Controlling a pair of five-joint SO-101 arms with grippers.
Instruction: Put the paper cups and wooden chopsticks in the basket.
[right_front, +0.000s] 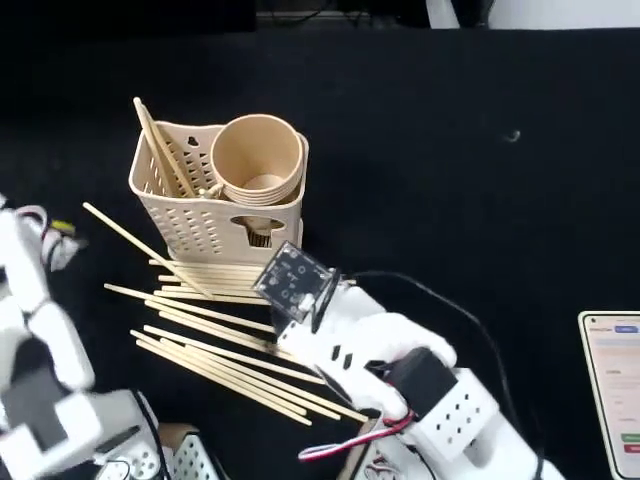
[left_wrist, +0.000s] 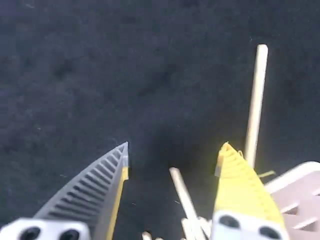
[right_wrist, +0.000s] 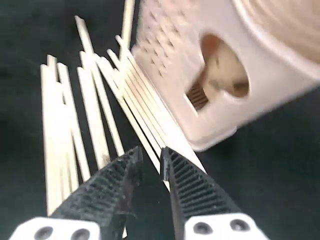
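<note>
Just ahead of the right tool (right_wrist: 151, 150), chopsticks (right_wrist: 90, 110) lie loose on the surface (right_wrist: 270, 180) beside the basket (right_wrist: 170, 75), which already holds cups (right_front: 258, 150). Its jaws stand narrow over one stick, apparently gripping nothing. The left tool (left_wrist: 172, 145) gapes wide. Gathering sticks looks like the step; next it must pinch and lift.

Robotics test bench in an indoor laboratory setting. Evidence: a table under black cloth (right_front: 480, 200). A white robot arm (right_front: 400, 365) with a bare circuit board (right_front: 293, 282) and a loose cable (right_front: 455, 315) stands just in front of the basket (right_front: 215, 220). A second arm (right_front: 40, 390) is near the basket, and a lit screen (right_front: 612, 395) lies well apart from it.
</note>
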